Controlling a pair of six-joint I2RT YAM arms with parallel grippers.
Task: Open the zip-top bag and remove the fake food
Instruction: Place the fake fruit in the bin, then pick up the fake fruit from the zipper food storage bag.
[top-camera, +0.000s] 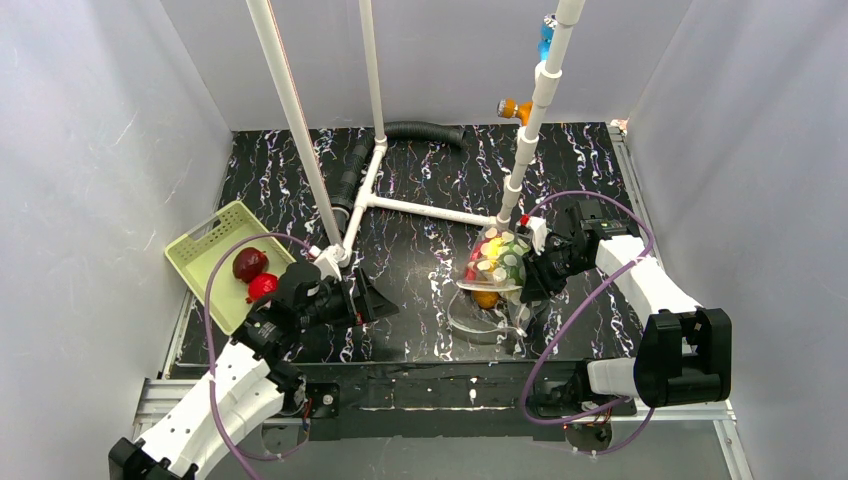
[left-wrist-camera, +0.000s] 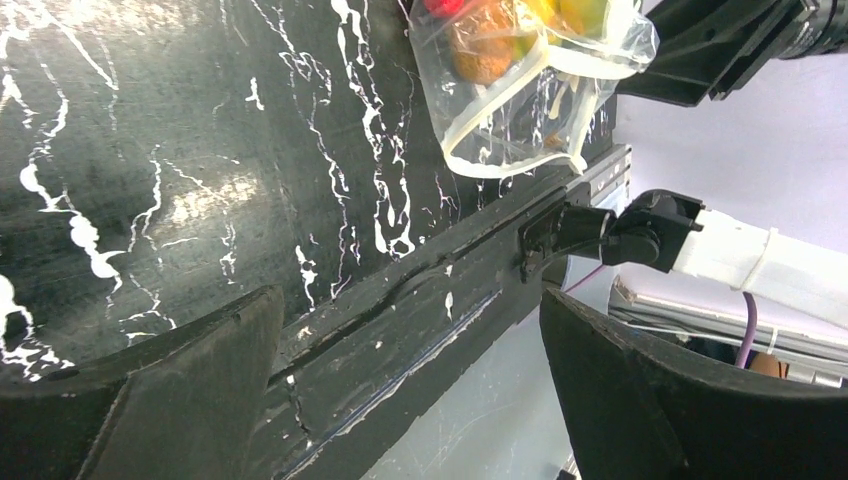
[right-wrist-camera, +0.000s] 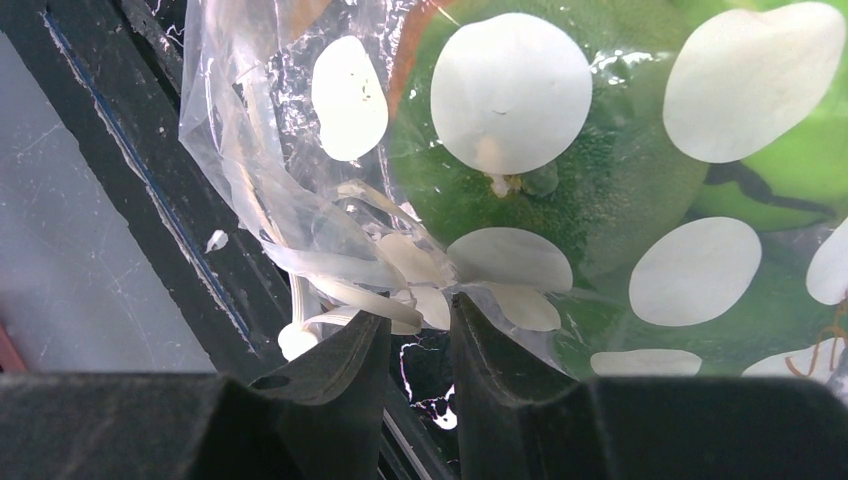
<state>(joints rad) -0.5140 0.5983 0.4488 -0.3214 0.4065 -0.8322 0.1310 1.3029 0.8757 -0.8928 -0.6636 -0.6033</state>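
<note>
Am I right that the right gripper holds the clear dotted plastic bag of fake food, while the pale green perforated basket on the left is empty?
No: the top view shows the pale green perforated basket holding a dark red round fruit and a red round fruit. The right gripper does hold the clear dotted plastic bag.

One zip-top bag (top-camera: 497, 262), one basket (top-camera: 200, 252)

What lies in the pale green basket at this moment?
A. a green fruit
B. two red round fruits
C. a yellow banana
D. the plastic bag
B: in the top view, two red round fruits lie in the basket, while the bag is held by the right gripper, well away from the basket.
</note>
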